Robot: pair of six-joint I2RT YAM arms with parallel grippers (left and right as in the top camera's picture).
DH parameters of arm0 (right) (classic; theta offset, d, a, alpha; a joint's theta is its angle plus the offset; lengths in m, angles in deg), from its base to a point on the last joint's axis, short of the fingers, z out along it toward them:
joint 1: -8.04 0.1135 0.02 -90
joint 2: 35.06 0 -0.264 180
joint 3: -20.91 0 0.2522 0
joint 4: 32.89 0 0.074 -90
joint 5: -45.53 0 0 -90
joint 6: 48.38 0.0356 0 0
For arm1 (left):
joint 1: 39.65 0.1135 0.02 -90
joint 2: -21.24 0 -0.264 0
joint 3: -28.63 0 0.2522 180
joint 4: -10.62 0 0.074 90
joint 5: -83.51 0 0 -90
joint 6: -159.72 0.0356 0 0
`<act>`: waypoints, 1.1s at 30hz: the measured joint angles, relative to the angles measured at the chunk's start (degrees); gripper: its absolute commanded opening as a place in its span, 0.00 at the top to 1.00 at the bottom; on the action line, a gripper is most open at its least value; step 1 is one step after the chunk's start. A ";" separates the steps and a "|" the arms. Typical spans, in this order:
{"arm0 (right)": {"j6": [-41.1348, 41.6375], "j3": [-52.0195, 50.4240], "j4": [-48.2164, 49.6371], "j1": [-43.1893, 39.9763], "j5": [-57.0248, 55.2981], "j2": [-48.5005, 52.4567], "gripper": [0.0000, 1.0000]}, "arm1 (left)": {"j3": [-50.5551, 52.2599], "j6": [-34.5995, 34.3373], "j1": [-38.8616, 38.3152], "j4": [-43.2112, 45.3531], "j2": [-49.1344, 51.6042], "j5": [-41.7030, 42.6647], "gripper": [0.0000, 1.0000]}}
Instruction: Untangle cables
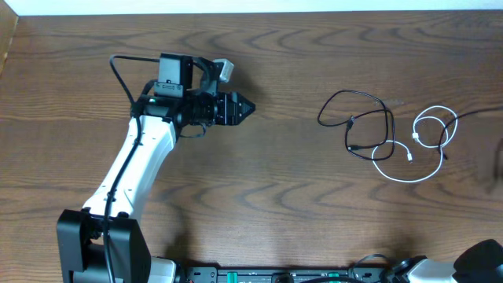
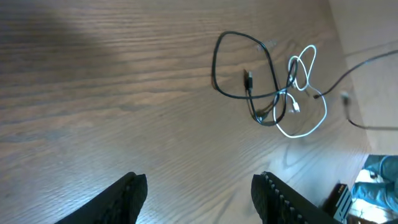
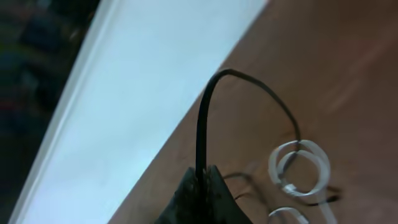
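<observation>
Right gripper [image 3: 200, 180] clamps the black cable [image 3: 199, 124]; left gripper [image 1: 240, 108] gapes, unladen, mid-desk [image 1: 275, 204]. Black cable and white cable [image 1: 405, 180] interloop near the right edge. Advised: pin white loops, draw black out slowly.

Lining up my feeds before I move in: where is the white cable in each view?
Overhead: white cable lies right of centre, looped on the wood.
Left wrist: white cable is at upper right.
Right wrist: white cable is at lower right, coils partly cut off by the bottom edge.
Shared landmark: the black cable that meets it.
</observation>
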 measured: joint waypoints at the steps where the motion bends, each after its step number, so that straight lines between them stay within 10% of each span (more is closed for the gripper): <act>1: 0.02 0.00 0.17 1.64 0.61 -0.11 0.99 | 0.00 0.00 -0.42 -0.02 0.00 0.00 0.41; 23: 1.62 2.23 7.39 19.12 6.29 -7.85 0.99 | 0.00 0.83 -3.67 -2.08 0.00 0.00 0.41; 33: -0.26 5.53 -6.93 18.56 -22.82 -11.02 0.99 | 0.00 1.29 -3.67 -3.26 0.00 0.00 0.41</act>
